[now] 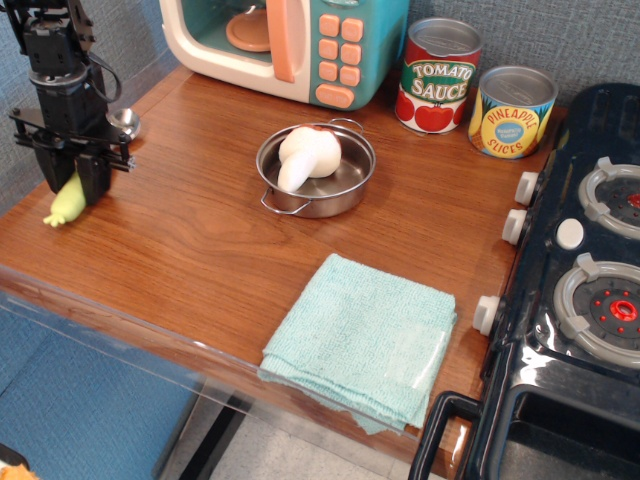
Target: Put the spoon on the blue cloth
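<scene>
The spoon lies at the far left of the wooden counter. Its yellow-green handle pokes out below my gripper and its silver bowl shows behind it. My gripper is lowered over the handle with a black finger on each side, closed in on it. The spoon still rests on the counter. The blue cloth, a folded teal towel, lies at the front edge of the counter, far right of the gripper.
A steel pan holding a white mushroom toy sits mid-counter. A toy microwave and two cans stand at the back. A black toy stove borders the right side.
</scene>
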`<state>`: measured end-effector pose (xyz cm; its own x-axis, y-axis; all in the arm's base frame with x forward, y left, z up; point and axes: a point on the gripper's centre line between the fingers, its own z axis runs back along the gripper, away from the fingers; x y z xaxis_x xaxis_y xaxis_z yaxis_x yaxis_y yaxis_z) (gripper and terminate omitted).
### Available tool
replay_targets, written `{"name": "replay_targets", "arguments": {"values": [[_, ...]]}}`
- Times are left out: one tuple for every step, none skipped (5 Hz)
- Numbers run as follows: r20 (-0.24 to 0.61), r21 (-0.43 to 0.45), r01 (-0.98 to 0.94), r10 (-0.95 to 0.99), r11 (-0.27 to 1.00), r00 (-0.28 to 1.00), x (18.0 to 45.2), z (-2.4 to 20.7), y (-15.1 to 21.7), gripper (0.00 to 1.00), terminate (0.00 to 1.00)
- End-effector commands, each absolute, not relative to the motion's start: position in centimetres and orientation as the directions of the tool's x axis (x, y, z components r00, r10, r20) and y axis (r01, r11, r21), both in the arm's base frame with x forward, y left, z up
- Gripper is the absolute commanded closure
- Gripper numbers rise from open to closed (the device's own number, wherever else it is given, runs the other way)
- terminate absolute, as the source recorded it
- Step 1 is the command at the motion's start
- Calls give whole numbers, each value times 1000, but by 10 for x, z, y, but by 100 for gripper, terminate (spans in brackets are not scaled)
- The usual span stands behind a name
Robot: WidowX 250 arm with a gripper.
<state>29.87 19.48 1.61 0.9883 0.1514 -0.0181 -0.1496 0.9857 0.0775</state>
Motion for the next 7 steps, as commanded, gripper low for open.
{"name": "replay_targets", "arguments": {"values": [[107, 27, -142, 139, 989, 985, 310, 98, 126, 100, 0], [124, -24, -73, 75, 997, 989, 293, 115, 78, 100, 0], [127, -29, 0, 3, 1000, 992, 278, 114, 30, 100, 0], [122, -24, 59, -55, 998, 991, 263, 100, -19, 100, 0], [109, -17, 96, -93, 995, 990, 257, 81, -69, 100, 0], [81, -15, 106, -105, 994, 991, 254, 59, -101, 100, 0], [50, 6, 95, -95, 995, 994, 258, 36, -105, 100, 0]]}}
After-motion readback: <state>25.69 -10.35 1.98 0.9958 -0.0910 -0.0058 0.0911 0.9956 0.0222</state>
